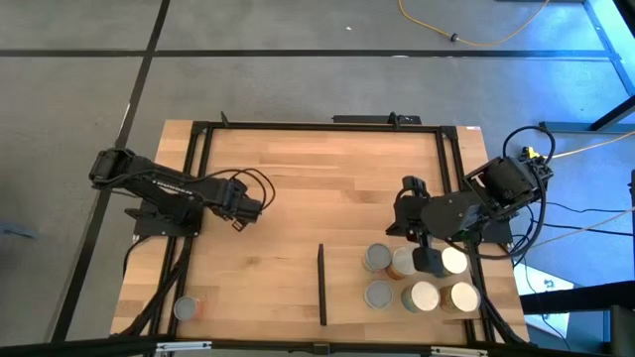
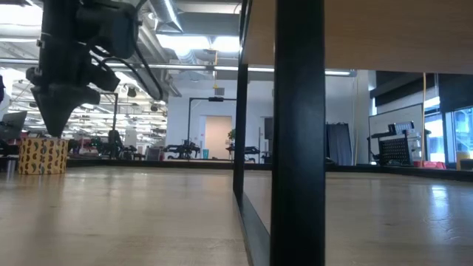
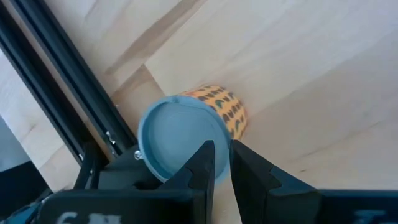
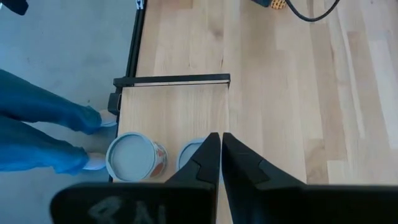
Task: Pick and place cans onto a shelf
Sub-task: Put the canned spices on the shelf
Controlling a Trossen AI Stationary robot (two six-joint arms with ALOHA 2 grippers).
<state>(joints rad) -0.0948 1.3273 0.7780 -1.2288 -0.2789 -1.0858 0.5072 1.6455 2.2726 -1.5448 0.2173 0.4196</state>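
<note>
Several cans (image 1: 422,297) with silver, white and golden tops stand upright in a cluster on the pale-wood shelf (image 1: 347,297), right of its black strip (image 1: 321,285). One more can (image 1: 185,308), silver-topped with an orange patterned label (image 3: 224,109), stands alone at the table's near left corner. My right gripper (image 1: 429,260) is over the cluster, shut and empty (image 4: 219,146); two cans (image 4: 132,157) show below it. My left gripper (image 1: 241,210) hangs slightly open and empty over the bare left half of the table (image 2: 55,122).
The table's black frame rails (image 1: 193,178) run along its edges. In the low view the shelf's dark post (image 2: 295,133) stands close in front. A person's blue-clad legs (image 4: 43,130) stand beside the table near the shelf. Bare wood (image 1: 317,188) lies between the arms.
</note>
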